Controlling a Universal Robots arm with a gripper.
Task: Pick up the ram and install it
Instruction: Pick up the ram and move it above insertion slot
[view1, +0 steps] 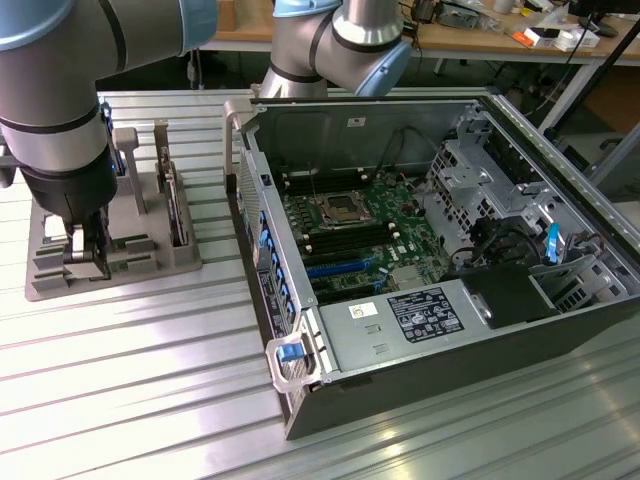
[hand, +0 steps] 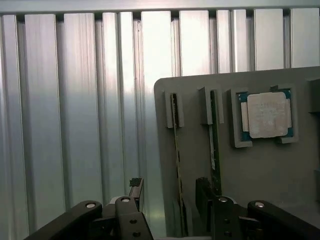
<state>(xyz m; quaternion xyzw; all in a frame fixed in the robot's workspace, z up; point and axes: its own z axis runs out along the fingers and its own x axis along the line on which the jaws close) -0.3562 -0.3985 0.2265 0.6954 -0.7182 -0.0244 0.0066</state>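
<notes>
Green ram (hand: 176, 145) stands on edge in the tray (hand: 280, 180), at the exterior view's left of the case (view1: 450, 382), between the wide-open, empty jaws. A good grip, I judge, needs them centred on it, with one finger (hand: 202, 192) clear of the second stick (hand: 214, 145) just beside

A ribbed metal table (view1: 130, 390) carries a grey holder tray (view1: 150, 268) towards the exterior view's left and an open computer case (view1: 450, 385) towards its right.
</notes>
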